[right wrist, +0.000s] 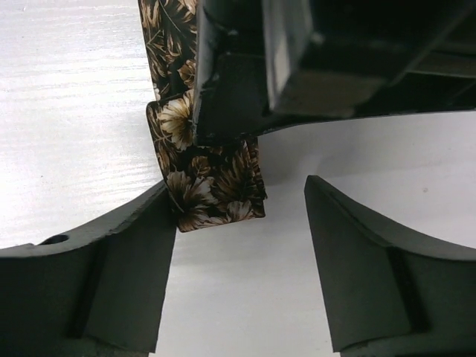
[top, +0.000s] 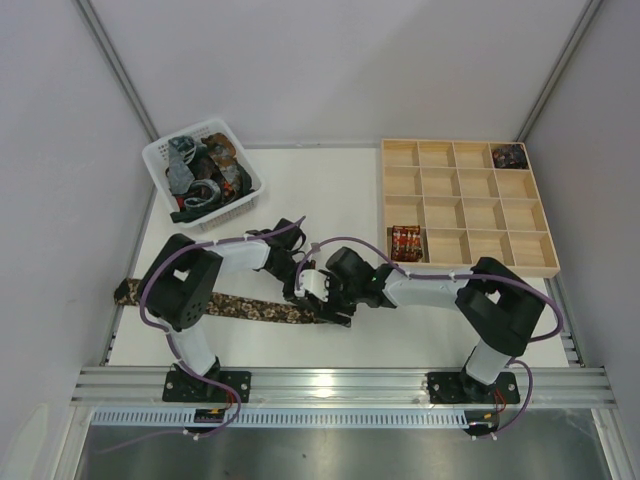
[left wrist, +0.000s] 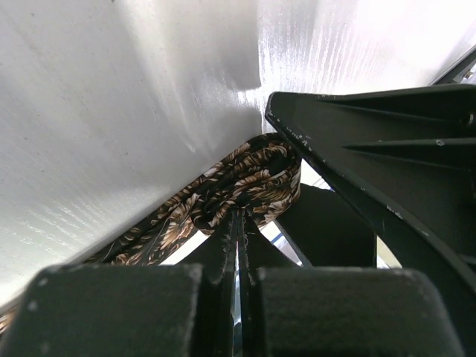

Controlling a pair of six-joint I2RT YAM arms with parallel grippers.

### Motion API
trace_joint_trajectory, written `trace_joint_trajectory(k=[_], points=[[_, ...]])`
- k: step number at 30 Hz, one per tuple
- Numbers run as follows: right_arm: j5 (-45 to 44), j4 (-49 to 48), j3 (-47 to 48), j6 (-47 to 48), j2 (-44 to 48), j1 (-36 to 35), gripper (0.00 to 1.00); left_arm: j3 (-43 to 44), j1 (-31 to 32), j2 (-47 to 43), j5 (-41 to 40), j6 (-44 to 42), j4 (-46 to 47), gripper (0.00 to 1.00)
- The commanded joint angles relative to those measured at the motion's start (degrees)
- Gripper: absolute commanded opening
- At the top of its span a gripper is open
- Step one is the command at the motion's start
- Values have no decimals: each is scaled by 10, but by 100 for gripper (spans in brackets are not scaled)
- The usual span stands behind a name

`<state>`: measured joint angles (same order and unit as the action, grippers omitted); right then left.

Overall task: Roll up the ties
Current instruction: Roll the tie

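Observation:
A dark brown tie with a tan floral print (top: 240, 305) lies across the table's near left, its left end over the edge. Its right end is folded over, and my left gripper (top: 308, 290) is shut on that fold (left wrist: 249, 178), the fingers (left wrist: 223, 253) pressed together on the cloth. My right gripper (top: 335, 305) faces it from the right and stands open. In the right wrist view the folded tie end (right wrist: 212, 186) sits between the fingertips, against the left finger (right wrist: 126, 275) and apart from the right one (right wrist: 364, 268).
A white basket (top: 160, 160) at the back left holds several loose ties. A wooden compartment tray (top: 470, 265) at the right holds a rolled red tie (top: 405, 242) and a dark roll (top: 510, 155) in the far corner. The table's near rail runs along the bottom.

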<state>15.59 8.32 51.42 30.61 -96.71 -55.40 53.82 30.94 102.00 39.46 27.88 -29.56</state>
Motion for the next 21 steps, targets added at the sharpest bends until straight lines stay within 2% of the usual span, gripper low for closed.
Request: trace_joint_trajectory(k=[1,4,6,8,11,13,16,17,19,21], points=[[-29,-11,7,2,-17,-5,71,16,-5,2,8,-20,0,1],[-30,-1,12,5,-23,-11,66,18,-5,1,7,-19,0,0],[-29,0,9,3,-22,-15,55,19,-7,1,5,-18,1,1],[-28,6,7,1,-19,-15,48,19,-11,0,4,-16,1,1],[-28,6,0,-6,-10,-16,42,21,-16,2,3,-14,4,1],[-27,4,-7,-11,-2,-16,41,23,-18,2,3,-16,3,1],[-25,-1,-13,-15,8,-16,48,28,-23,2,1,-17,-1,0],[-26,-8,-16,-17,10,-16,59,30,-24,2,2,-18,-2,1],[-22,-18,-16,-20,16,-16,72,31,-25,2,1,-19,-4,1],[-19,-29,-15,-25,19,-16,79,30,-25,1,1,-21,-6,0]])
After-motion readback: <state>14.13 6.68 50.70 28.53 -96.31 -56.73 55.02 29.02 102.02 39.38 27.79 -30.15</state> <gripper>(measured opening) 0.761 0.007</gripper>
